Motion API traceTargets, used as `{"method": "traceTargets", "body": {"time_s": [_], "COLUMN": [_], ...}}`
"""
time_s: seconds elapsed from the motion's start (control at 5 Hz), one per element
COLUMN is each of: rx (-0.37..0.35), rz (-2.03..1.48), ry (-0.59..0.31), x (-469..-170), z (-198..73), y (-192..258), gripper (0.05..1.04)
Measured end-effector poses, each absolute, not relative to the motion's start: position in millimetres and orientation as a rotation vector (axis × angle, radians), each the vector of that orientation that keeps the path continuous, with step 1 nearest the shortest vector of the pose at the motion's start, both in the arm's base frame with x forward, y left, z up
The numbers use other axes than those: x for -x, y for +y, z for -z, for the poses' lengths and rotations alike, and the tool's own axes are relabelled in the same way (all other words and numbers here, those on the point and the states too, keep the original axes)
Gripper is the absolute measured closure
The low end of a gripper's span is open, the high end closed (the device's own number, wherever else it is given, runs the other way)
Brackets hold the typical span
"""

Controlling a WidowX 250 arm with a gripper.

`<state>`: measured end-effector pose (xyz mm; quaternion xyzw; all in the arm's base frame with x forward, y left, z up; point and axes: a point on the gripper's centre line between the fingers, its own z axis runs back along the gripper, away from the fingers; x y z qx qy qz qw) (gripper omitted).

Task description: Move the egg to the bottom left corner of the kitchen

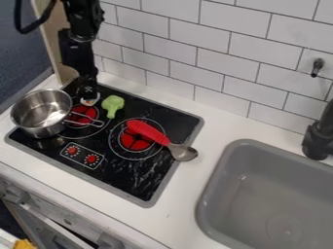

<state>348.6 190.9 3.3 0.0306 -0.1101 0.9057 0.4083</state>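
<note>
The egg, as far as I can make out, sits right at the lower end of the gripper, upper left of the frame; whether that's apart or clamped, I can't tell. One egg, one pot, one broccoli, one spoon.

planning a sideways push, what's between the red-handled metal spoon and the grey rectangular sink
In the camera view, just a bare strip of white countertop separates the red-handled metal spoon from the grey rectangular sink.
</note>
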Motion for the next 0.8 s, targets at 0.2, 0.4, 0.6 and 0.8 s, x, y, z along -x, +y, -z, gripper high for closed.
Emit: {"method": "traceTargets", "body": {"time_s": [0.2, 0.4, 0.6, 0.8], "rx": [-0.089, -0.075, -0.03, 0.008], "rz": [-2.326, -2.349, -2.387, -2.45], "ry": [-0.254, -0.254, -0.233, -0.191], "x": [-346.8, -346.6, -346.3, -338.5], "z": [3.7, 3.8, 4.9, 5.8], "y": [195.1, 197.4, 200.0, 211.1], "gripper": [0.083, 0.122, 0.399, 0.603]}}
